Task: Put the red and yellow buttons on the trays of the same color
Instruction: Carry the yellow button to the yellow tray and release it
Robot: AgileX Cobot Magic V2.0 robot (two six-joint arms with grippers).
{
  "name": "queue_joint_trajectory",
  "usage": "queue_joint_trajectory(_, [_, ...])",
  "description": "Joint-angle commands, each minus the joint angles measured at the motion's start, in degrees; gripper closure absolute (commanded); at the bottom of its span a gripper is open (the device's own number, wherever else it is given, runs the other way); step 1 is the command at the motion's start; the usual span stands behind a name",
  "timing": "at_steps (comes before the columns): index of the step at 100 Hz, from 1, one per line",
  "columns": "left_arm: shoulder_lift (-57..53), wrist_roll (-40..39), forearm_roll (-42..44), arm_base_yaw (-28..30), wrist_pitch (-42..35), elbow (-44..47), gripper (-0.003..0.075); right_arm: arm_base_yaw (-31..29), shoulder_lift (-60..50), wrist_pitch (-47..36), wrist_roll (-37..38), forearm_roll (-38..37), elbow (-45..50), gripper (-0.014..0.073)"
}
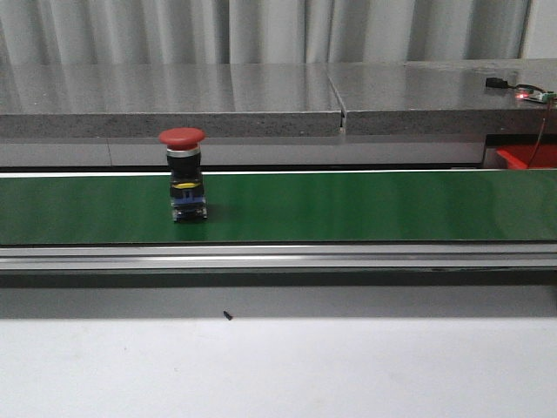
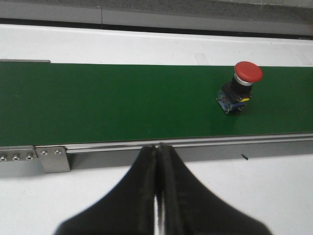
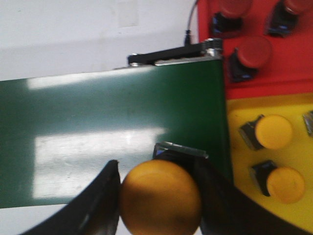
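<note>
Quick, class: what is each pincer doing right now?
Left pincer: closed, holding nothing.
Right pincer: closed on a yellow button.

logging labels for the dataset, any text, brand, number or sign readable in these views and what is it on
None can be read in any view.
Red button on the green belt: a yellow band on its body, any print too small to read.
Yellow button held in the right gripper: plain cap, no marking.
Buttons in the red tray and yellow tray: plain caps.
</note>
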Motion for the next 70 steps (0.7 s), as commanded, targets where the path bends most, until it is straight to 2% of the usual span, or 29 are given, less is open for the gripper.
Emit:
queue_joint_trajectory(1, [0.24, -0.35, -0.46, -0.41, -3.76, -1.59, 0.0739, -3.59, -3.60, -2.15, 1.05, -0.60, 0.28, 0.0336])
queue_joint_trajectory(37, [0.24, -0.35, -0.46, -0.41, -3.76, -1.59, 0.0739, -22.75, -7.10, -6.23, 4.89, -0.60, 8.02, 0.0336])
queue_joint_trajectory(70, [0.24, -0.35, -0.46, -0.41, -3.76, -1.59, 0.0739, -31.89, -5.50, -16.03, 6.21, 1.14, 15.27, 0.0336])
